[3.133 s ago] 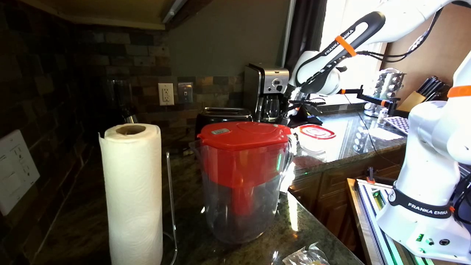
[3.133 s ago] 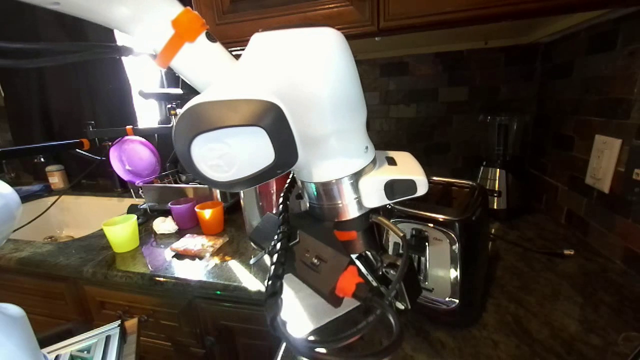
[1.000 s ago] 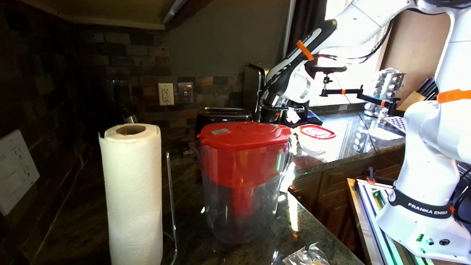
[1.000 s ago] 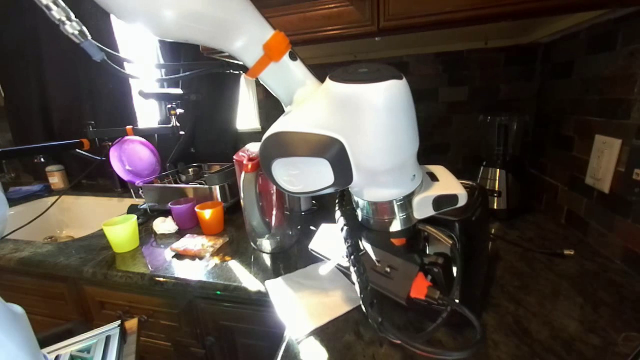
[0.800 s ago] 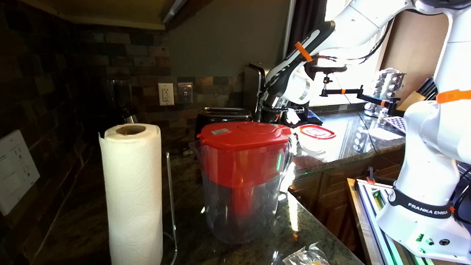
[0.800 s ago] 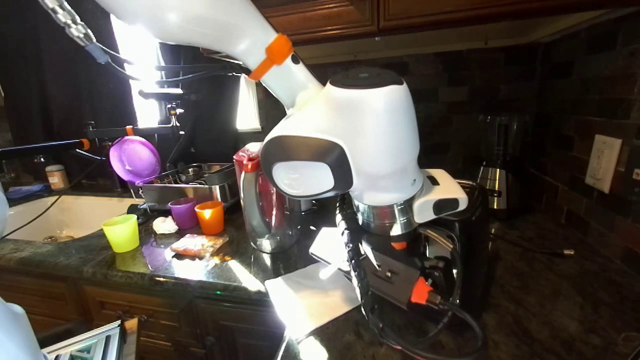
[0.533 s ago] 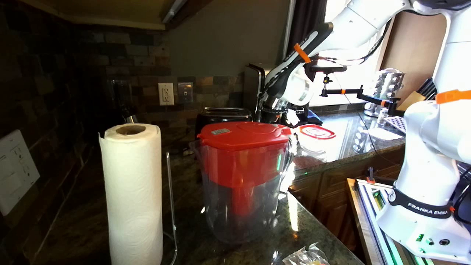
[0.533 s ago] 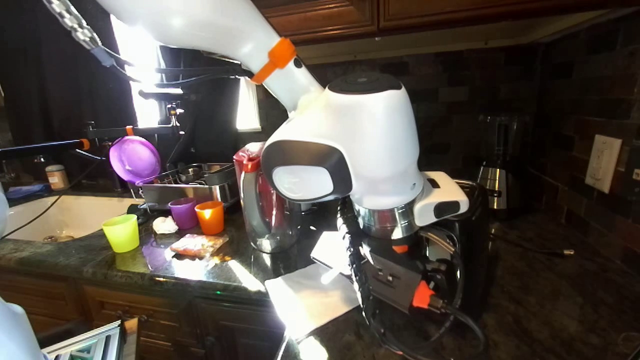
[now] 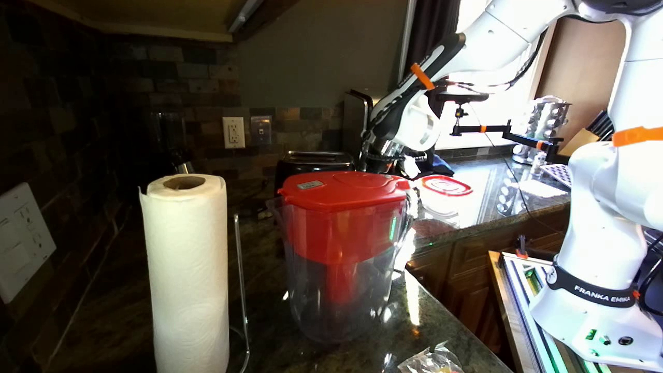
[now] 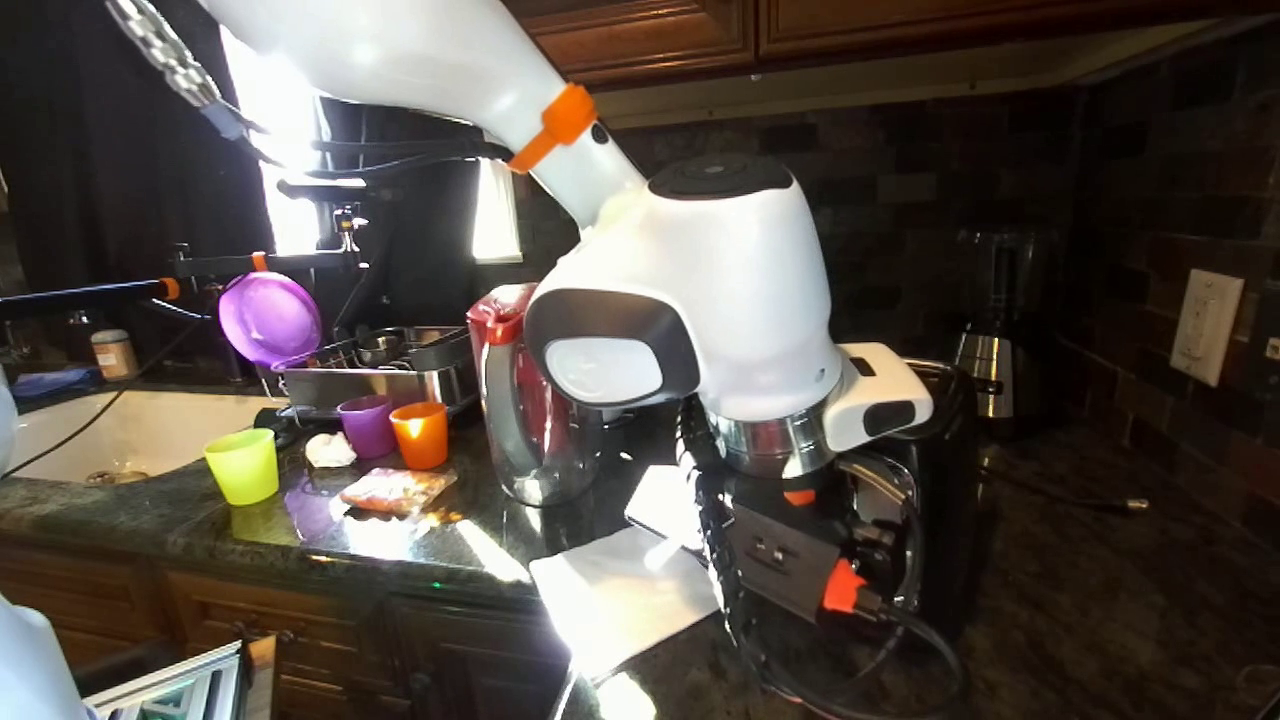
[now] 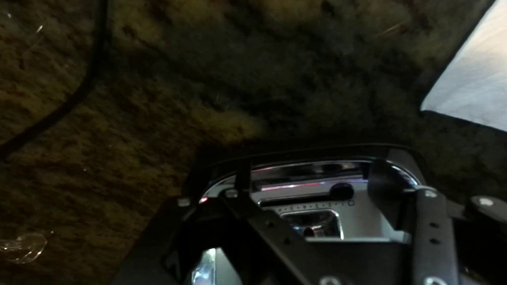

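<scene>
My gripper point(image 11: 313, 182) is open in the wrist view, with its two dark fingers apart and nothing held between them. Behind the gap is the toaster point(image 11: 356, 217), with a silver front, a lever slot, a dial scale and a chrome-edged recess. I cannot tell whether the fingers touch it. The black toaster also shows in both exterior views point(image 9: 316, 161) point(image 10: 945, 530), partly behind the arm in one of them. The fingertips are hidden in both exterior views. A flat white sheet point(image 11: 475, 83) lies beside the toaster; it also shows in an exterior view point(image 10: 625, 600).
A red-lidded pitcher point(image 9: 342, 223) and a paper towel roll point(image 9: 186, 269) stand on the counter. Green point(image 10: 243, 467), purple point(image 10: 367, 426) and orange point(image 10: 420, 435) cups stand near a packet point(image 10: 395, 490) and the sink point(image 10: 120, 425). A dark cord point(image 11: 89, 79) lies beside the toaster.
Over about three seconds the arm has swung over toward the toaster, uncovering the pitcher and the white sheet. In the last second it has only sunk slightly. The objects have not moved.
</scene>
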`<state>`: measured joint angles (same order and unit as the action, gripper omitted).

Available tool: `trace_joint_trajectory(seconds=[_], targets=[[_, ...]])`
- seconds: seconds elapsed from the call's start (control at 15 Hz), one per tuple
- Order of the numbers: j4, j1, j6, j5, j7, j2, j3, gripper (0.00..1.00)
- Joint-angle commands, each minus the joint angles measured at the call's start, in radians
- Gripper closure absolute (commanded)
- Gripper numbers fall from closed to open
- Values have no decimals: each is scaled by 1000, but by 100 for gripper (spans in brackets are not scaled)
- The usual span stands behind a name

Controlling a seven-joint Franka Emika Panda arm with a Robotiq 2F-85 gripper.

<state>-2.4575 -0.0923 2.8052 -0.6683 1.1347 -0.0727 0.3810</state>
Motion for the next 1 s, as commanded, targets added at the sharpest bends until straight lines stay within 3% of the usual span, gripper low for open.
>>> trace_joint_trajectory(seconds=[0.0,0.07,0.27,0.67,0.93], targets=[[10,0,27,-41,34,-23,-11,24],[9,0,27,-44,37,-22,-11,20],[9,0,26,-49,43,-22,-11,23],[7,0,24,-49,54,-17,-11,49],[5,-1,26,-48,59,-14,-14,54]])
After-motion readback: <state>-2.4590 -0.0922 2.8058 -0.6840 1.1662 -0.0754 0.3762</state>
